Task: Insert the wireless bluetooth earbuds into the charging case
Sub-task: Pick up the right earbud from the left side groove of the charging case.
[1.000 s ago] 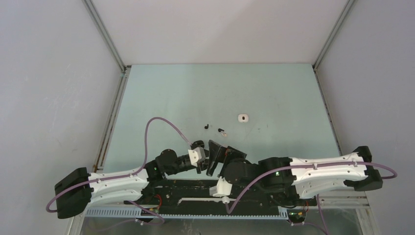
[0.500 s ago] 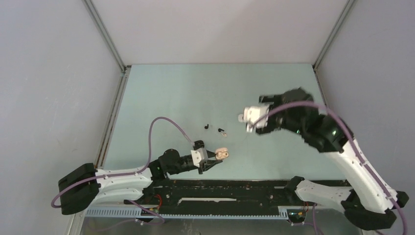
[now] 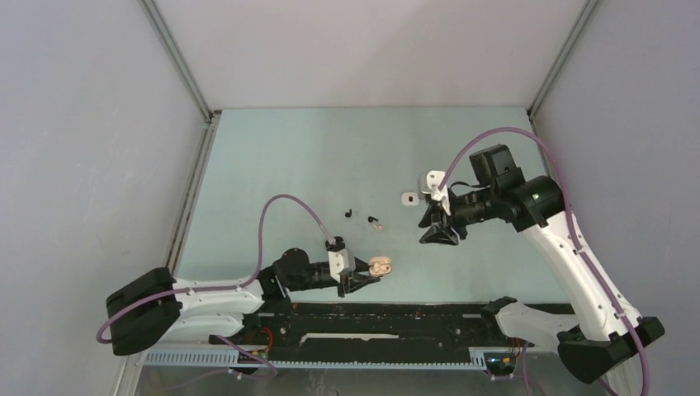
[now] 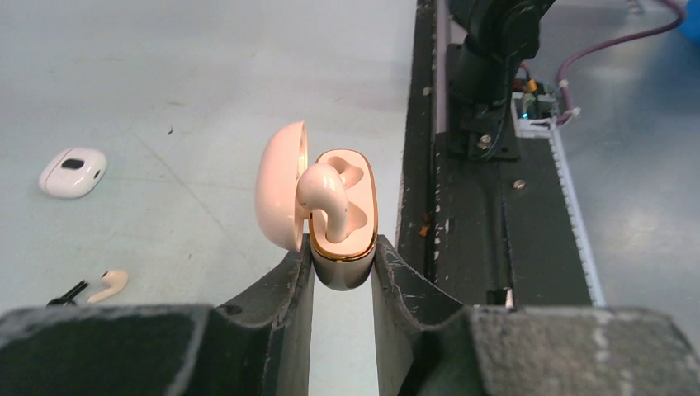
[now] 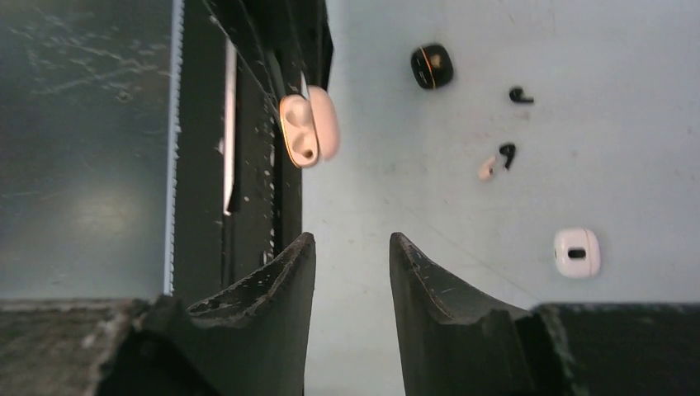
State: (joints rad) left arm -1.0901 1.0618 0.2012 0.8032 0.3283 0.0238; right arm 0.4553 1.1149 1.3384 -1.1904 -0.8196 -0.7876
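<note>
My left gripper is shut on the lower body of an open beige charging case, whose lid is swung to the left. One beige earbud sits in the case. From above, the case is near the front rail. On the table lie a beige earbud touching a black one, and another black earbud farther off. My right gripper is open and empty, hovering right of them, below a closed white case.
A small black case lies nearer the front than the loose earbuds. The white case is beyond and slightly to the left of my right fingers. The black base rail runs along the near edge. Grey walls enclose the table.
The right arm rose from beside the left gripper, swung out to the right by the white case, then drew back a little. The left gripper carried the beige case slightly right.
</note>
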